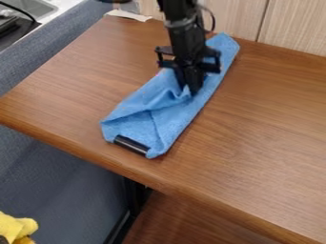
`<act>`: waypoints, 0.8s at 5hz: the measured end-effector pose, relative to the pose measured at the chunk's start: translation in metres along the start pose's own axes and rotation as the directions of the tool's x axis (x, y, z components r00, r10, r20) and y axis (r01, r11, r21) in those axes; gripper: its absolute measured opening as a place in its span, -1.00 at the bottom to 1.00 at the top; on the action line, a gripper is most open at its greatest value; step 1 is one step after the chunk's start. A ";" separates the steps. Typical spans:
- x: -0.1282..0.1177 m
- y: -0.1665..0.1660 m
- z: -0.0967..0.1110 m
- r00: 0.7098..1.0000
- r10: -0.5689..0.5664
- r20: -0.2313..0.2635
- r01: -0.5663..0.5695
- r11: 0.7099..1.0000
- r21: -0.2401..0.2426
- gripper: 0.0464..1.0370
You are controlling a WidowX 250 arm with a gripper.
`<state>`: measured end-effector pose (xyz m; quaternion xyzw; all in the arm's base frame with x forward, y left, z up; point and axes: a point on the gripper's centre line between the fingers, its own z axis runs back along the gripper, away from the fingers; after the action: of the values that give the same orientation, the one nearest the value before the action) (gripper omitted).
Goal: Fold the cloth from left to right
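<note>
The black gripper (191, 89) points down onto the middle of the blue cloth (144, 104), which is rumpled around its tip. The cloth lies as a long, narrow folded strip, running from the upper right toward the lower left of the table. Creases spread from the gripper toward the cloth's lower left end. The arm covers part of the cloth's upper half. At the lower left end, a short black bar (132, 144) lies along the cloth's edge.
The brown wooden table (255, 128) has its near edge running from left to lower right. A pale wood panel (296, 26) stands behind it. A white scrap (128, 15) lies at the back left corner. Something yellow (16, 226) is at the bottom left, below the table.
</note>
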<state>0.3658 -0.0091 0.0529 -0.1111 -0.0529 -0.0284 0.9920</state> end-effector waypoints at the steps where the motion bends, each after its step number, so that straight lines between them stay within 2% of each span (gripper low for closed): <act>1: -0.001 -0.002 -0.002 1.000 0.001 -0.010 -0.001 1.000 0.018 -0.52; 3: -0.004 -0.002 0.000 1.000 0.028 0.000 -0.028 0.999 0.026 0.61; 4: -0.003 -0.002 0.006 1.000 0.021 0.013 -0.022 0.999 0.036 0.94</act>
<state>0.3618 -0.0092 0.0586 -0.0937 -0.0583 -0.0160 0.9938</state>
